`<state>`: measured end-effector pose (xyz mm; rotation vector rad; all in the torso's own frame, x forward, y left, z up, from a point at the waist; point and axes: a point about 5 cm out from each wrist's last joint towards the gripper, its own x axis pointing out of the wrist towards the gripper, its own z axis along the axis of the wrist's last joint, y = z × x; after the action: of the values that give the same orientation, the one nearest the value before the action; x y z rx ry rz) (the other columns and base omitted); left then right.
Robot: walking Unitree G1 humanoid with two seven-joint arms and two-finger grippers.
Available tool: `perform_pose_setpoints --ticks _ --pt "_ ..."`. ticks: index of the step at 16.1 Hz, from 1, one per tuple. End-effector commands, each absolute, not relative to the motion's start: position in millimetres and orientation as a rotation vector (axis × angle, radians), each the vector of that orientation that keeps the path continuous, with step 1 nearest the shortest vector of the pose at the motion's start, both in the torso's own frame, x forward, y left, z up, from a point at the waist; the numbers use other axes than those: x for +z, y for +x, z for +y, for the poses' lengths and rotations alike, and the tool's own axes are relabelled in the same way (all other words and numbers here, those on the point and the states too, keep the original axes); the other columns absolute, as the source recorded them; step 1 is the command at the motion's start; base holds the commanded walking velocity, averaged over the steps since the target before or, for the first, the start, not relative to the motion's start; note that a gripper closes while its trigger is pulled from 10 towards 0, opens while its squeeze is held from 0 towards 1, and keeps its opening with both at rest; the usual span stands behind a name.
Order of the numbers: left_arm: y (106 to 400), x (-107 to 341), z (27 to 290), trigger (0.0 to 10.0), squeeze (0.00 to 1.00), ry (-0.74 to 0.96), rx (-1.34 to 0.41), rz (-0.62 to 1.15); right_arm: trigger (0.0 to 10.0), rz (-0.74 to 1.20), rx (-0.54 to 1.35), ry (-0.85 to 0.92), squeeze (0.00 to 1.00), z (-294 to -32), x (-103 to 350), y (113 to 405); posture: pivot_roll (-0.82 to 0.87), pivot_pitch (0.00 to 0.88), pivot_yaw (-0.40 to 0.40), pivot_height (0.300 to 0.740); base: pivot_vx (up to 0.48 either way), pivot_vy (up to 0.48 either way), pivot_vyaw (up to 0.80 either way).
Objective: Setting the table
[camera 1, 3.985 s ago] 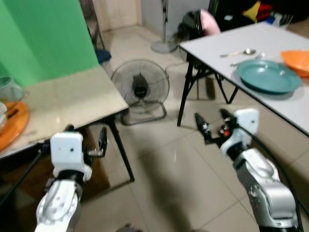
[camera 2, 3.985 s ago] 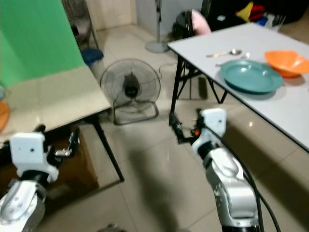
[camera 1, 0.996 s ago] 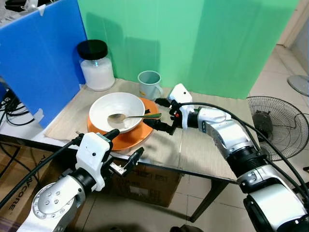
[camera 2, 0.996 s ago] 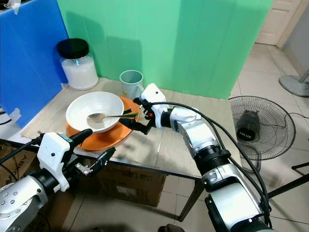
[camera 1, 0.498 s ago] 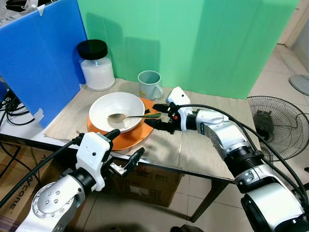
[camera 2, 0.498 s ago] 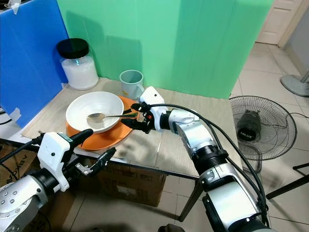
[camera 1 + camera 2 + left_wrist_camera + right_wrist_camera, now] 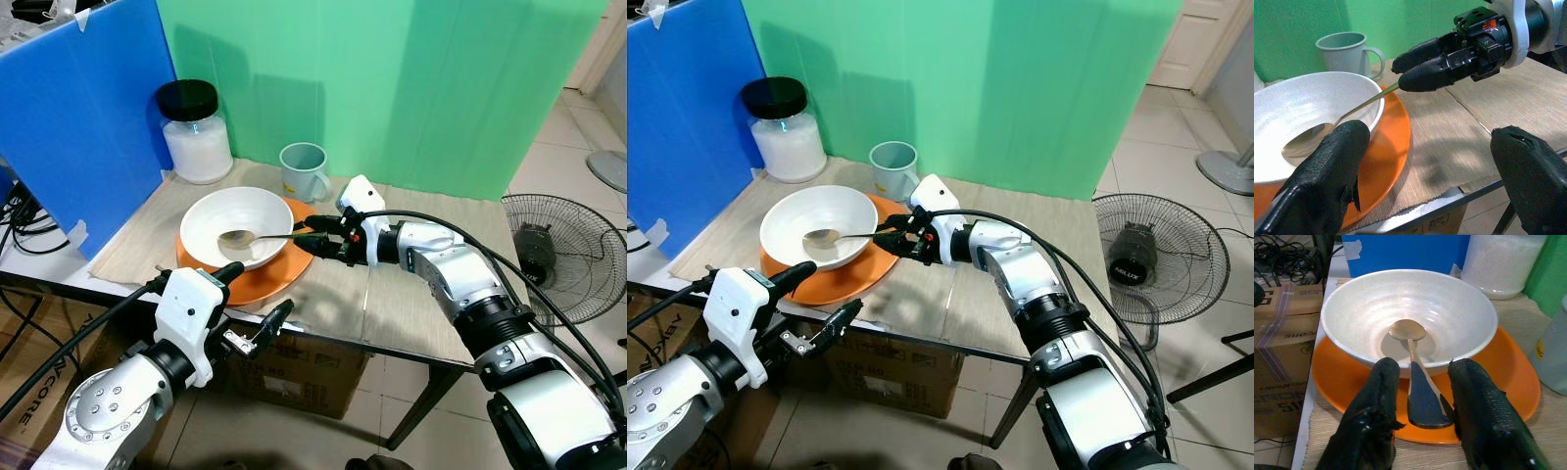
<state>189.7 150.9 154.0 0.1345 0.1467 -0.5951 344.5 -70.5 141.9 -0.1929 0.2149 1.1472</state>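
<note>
Screens point(image 7: 392, 88) of smooth green and blue point(image 7: 83, 108) stand behind a table point(image 7: 431, 323) with a matte, woven-looking top. On it a flat orange plate point(image 7: 269, 279) carries a round white bowl point(image 7: 220, 220), speckled and faintly ribbed inside. Behind them stand a clear jar point(image 7: 196, 137) of white grains with a black lid, and a pale green mug point(image 7: 302, 171) with a handle. A round wire fan point(image 7: 568, 259) sits on the tiled floor to the right.

The right gripper point(image 7: 312, 238) reaches in at the bowl's rim, its fingers on either side of the spoon point(image 7: 257, 236) handle. The right wrist view shows what the head views do not — the fingers point(image 7: 1376, 396) stand a little apart, flanking the dark flattened handle end without pressing it, while the metal scoop lies in the bowl's bottom.

The left gripper point(image 7: 253, 313) hangs above the table's near edge, fingers spread wide — its wrist view shows both rough black pads point(image 7: 1327, 176) and, beyond them, the right gripper's fingertips meeting the thin shaft.
</note>
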Motion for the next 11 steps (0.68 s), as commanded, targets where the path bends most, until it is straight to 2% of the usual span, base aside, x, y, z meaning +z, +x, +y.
perform_pose_setpoints --ticks 1,11 --pt "189.3 155.1 149.0 10.0 0.00 0.139 -0.612 0.149 0.0 0.193 1.159 -0.194 0.00 -69.1 148.0 346.5 -0.02 0.026 0.001 0.740 0.000 0.000 0.00" --pt "189.7 154.1 149.6 10.0 0.00 0.139 -0.613 0.152 0.0 0.198 1.180 -0.196 0.00 -67.2 146.7 345.0 -0.02 0.019 -0.004 0.740 0.000 0.000 0.00"
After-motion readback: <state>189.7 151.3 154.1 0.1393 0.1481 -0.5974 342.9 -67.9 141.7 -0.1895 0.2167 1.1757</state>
